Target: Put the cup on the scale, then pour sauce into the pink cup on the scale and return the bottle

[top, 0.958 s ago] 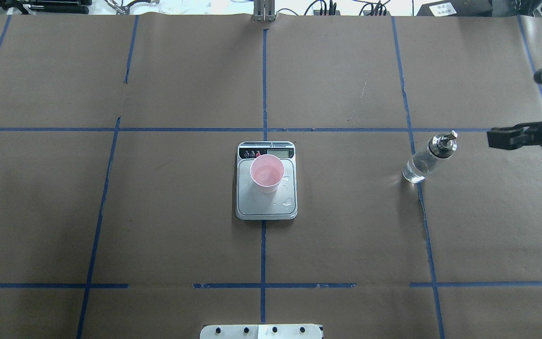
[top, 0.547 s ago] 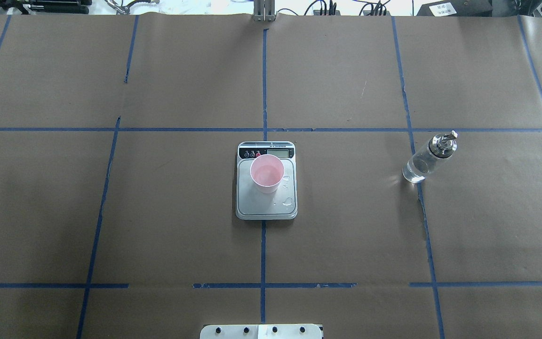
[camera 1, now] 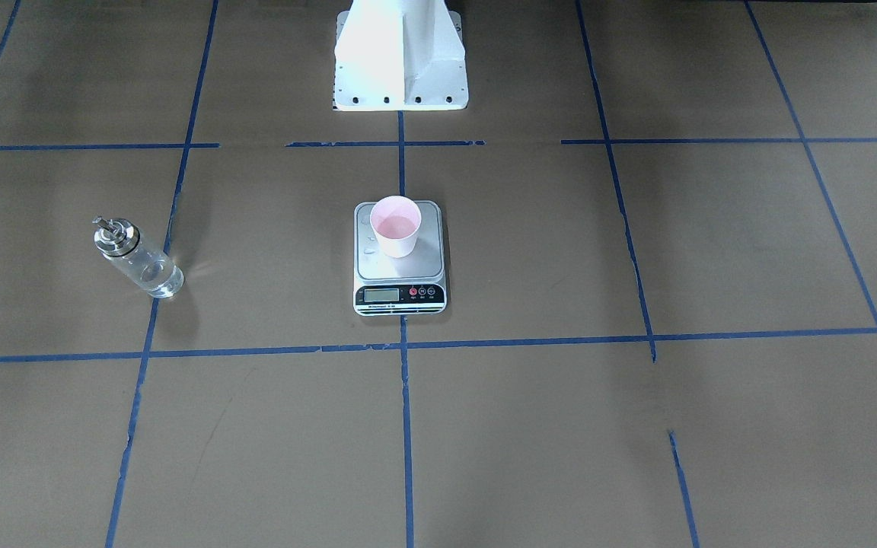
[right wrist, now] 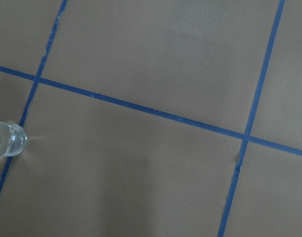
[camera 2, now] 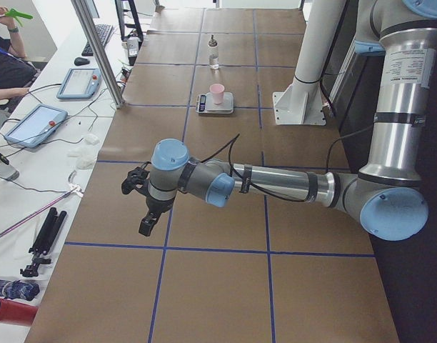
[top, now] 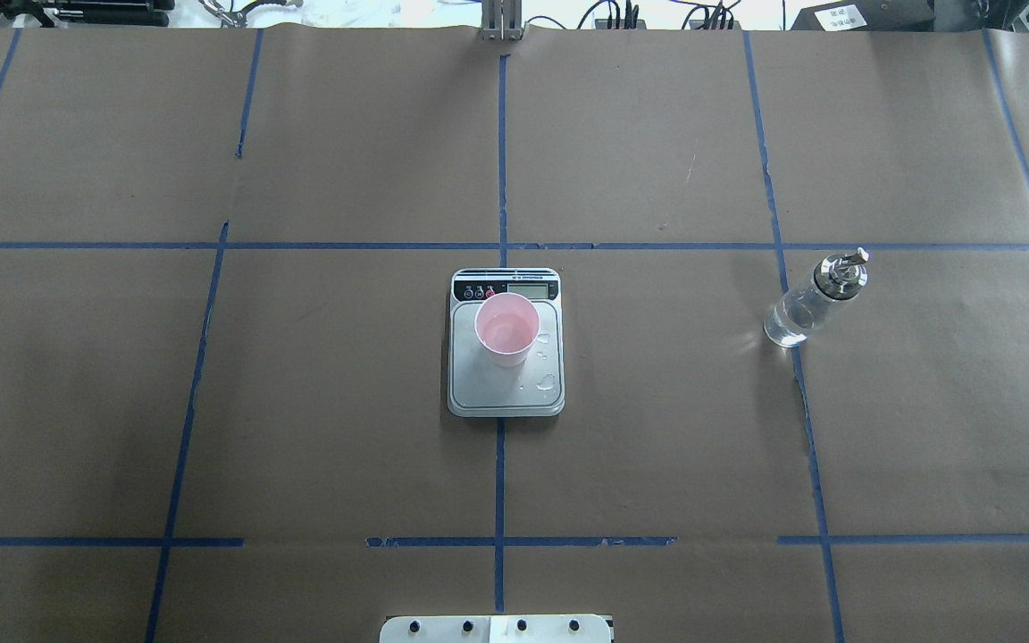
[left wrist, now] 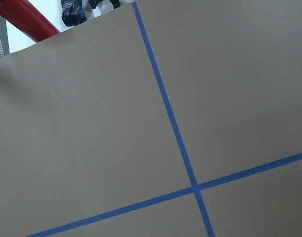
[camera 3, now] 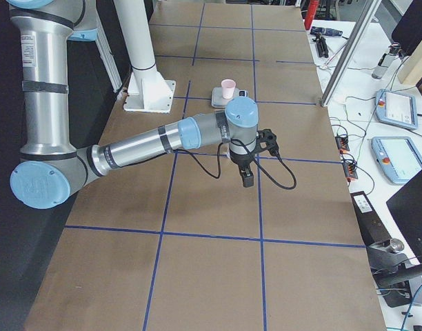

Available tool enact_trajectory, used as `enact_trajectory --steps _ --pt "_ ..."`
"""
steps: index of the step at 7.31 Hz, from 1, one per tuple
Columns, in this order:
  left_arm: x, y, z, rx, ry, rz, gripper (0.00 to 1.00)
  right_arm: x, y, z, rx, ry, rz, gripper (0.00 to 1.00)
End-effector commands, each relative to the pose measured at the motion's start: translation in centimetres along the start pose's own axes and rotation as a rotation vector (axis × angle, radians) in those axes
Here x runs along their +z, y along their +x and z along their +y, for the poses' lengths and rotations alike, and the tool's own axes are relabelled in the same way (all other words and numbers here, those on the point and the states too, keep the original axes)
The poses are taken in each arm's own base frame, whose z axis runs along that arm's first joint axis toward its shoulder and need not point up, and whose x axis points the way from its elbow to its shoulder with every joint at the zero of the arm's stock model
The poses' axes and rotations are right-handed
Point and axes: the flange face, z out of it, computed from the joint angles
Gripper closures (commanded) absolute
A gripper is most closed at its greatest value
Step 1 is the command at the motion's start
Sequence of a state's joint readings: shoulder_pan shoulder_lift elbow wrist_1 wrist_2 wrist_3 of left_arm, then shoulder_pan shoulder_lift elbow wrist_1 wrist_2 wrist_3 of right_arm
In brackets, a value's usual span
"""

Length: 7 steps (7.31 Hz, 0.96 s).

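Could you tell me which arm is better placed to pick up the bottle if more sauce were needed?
Right, probably. The bottle stands on the robot's right of the scale, and its base shows in the right wrist view; the left wrist view shows no bottle.

The left arm [camera 2: 275, 184] reaches out level above the surface [camera 2: 218, 286], the left end effector [camera 2: 138, 206] pointing down. The right arm [camera 3: 149, 143] extends likewise, the right end effector [camera 3: 258, 163] hanging down. Both grippers are wide open.
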<state>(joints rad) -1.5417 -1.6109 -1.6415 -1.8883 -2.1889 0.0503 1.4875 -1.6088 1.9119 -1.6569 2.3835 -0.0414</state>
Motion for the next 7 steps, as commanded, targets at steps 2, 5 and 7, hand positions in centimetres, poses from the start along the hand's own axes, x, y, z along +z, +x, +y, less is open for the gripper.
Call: enact_trajectory --steps 2,5,7 --pt "2.4 -1.5 6.9 -0.061 -0.092 -0.007 0.00 4.5 3.9 1.6 0.084 -0.095 -0.005 0.00" --pt "2.9 -1.7 5.8 -0.167 -0.246 0.012 0.00 6.5 5.9 1.8 0.113 -0.133 -0.007 0.00" --pt "2.4 -3.3 7.3 -0.118 -0.289 0.086 0.00 6.4 6.0 1.6 0.110 -0.131 -0.006 0.00"
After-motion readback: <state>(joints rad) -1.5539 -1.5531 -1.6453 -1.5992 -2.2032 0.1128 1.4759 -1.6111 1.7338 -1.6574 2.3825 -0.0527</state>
